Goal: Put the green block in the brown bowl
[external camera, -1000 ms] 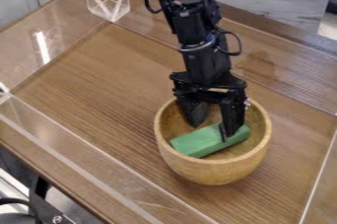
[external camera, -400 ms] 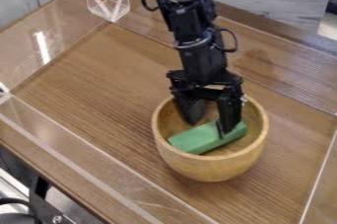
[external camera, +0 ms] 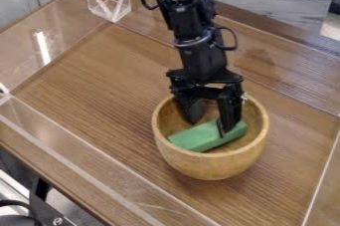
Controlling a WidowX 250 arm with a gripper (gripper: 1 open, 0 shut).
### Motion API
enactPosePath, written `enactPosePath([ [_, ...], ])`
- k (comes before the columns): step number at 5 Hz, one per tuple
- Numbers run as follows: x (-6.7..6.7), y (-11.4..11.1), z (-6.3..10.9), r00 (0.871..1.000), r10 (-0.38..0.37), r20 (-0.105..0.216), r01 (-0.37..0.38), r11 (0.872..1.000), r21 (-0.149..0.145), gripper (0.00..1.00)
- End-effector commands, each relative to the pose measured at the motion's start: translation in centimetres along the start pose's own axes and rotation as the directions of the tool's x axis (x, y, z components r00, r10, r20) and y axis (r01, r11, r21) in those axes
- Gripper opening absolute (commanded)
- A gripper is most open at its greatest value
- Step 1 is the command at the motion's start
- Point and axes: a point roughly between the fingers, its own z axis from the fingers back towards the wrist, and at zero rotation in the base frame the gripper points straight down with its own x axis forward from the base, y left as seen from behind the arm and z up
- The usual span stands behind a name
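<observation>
The green block (external camera: 200,137) lies tilted inside the brown bowl (external camera: 213,160), which sits on the wooden table near the front. My black gripper (external camera: 209,116) hangs just above the bowl's far side, pointing steeply down, its two fingers spread wide. One finger (external camera: 234,113) reaches down over the block's right end and the other stands at the bowl's left inner wall. The fingers stand apart around the block's upper end without closing on it; the block rests on the bowl's inner surface.
Clear acrylic walls (external camera: 54,31) border the wooden table (external camera: 106,81) on the left and front. A small clear plastic stand (external camera: 109,7) sits at the back left. A pale ledge runs along the back right.
The bowl with the block and gripper appears shifted slightly left and up in view; the fingers stay spread and the block stays in the bowl.
</observation>
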Motion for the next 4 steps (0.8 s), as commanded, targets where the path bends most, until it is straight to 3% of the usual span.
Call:
enactPosePath([
  [1,0.7,0.76,0.56,1.0,0.004,0.028,-0.004,1.0,0.004,1.0],
  [4,1.03,1.34,-0.06,0.999,0.026,0.028,-0.026,1.0,-0.003,1.0],
])
